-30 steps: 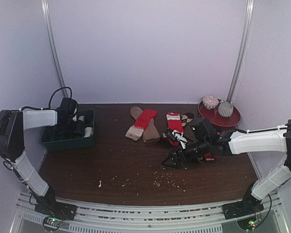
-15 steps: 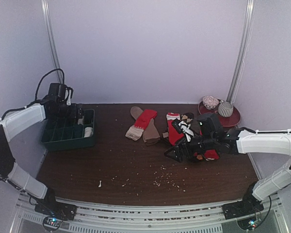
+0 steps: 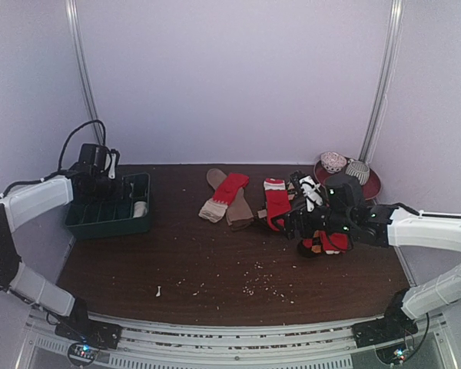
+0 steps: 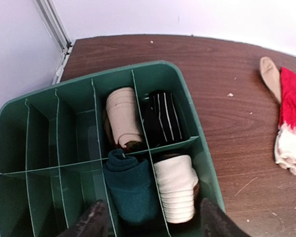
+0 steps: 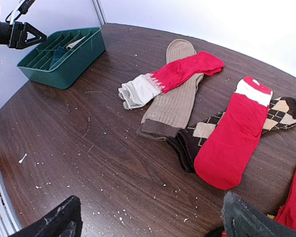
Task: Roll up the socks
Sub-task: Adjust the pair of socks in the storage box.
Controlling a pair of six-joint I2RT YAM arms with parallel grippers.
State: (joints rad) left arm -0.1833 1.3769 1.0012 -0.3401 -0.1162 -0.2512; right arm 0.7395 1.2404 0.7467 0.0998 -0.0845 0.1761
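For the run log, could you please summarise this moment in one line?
left pincer: open over green tray, four rolled socks inside | right pincer: open near flat socks | task: unfinished

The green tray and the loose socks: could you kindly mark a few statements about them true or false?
1. In the tray, the teal roll sits beside the white roll. True.
2. The left pincer grips the teal roll. False: it is open above the tray, holding nothing.
3. A red sock lies across the tan sock. True.
4. The diamond-patterned sock lies on top of the other red sock. False: that red sock lies over it.
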